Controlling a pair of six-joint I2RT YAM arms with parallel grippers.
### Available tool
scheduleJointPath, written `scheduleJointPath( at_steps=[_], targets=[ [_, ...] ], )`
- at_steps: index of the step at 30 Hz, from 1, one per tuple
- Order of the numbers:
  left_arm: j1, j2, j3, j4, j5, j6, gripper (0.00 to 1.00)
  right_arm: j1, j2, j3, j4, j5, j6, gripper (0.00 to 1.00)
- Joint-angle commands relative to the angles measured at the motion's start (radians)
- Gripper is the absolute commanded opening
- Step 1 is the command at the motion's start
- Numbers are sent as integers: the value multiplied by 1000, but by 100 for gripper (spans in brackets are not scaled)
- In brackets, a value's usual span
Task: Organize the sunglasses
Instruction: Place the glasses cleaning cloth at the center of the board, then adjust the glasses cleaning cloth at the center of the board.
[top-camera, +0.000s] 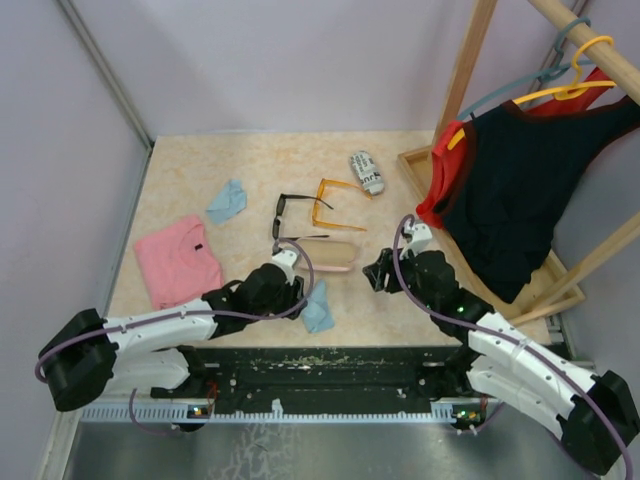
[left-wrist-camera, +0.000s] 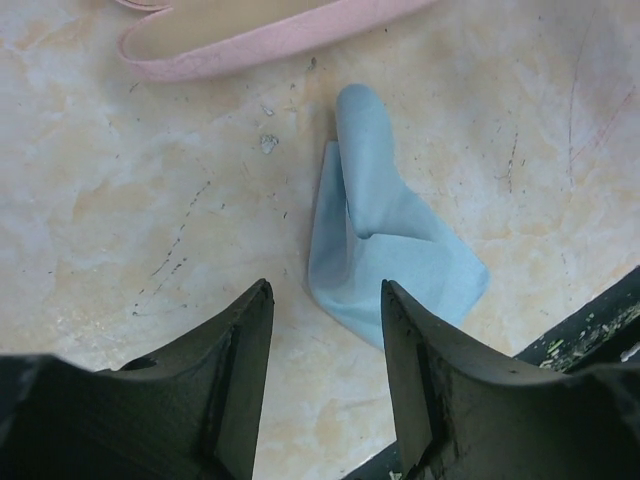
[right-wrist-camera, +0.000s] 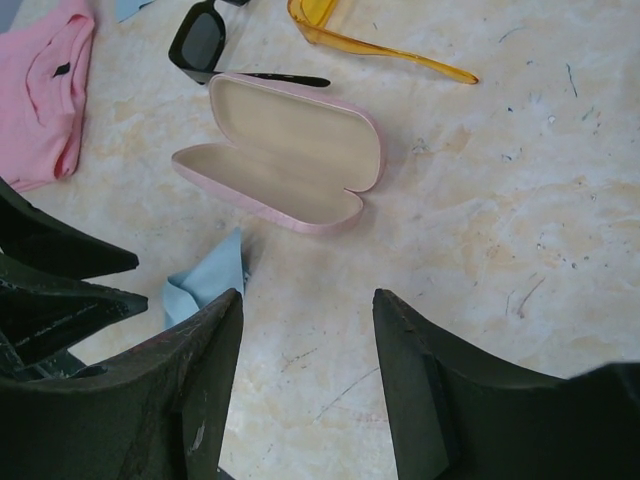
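The black sunglasses (top-camera: 290, 215) (right-wrist-camera: 200, 40) lie unfolded mid-table. The orange sunglasses (top-camera: 335, 205) (right-wrist-camera: 380, 55) lie just right of them. In front of both, a pink case (top-camera: 330, 253) (right-wrist-camera: 290, 140) lies open with nothing inside. My left gripper (top-camera: 300, 288) (left-wrist-camera: 326, 290) is open and holds nothing. It hovers low at the near edge of a crumpled blue cloth (top-camera: 318, 308) (left-wrist-camera: 385, 240). My right gripper (top-camera: 376, 272) (right-wrist-camera: 308, 298) is open over bare table just right of the case, with nothing between its fingers.
A black-and-white printed case (top-camera: 367, 172) lies at the back. A second blue cloth (top-camera: 227, 200) and a folded pink shirt (top-camera: 178, 260) sit on the left. At the right stands a wooden rack (top-camera: 470, 70) with black and red garments (top-camera: 510, 190) hanging from it.
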Motion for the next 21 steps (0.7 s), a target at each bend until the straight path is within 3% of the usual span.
scheduleJointPath(
  at_steps=[1, 4, 10, 21],
  targets=[
    [9, -9, 0, 53, -41, -107, 54, -5, 15, -5, 68, 26, 80, 56],
    [11, 16, 15, 53, -61, -145, 54, -5, 29, -6, 67, 7, 85, 56],
    [11, 65, 9, 125, -16, -113, 45, -5, 109, 1, 122, -101, 103, 55],
    [20, 129, 29, 170, 1, -55, 37, -5, 151, -17, 183, -138, 127, 55]
  ],
)
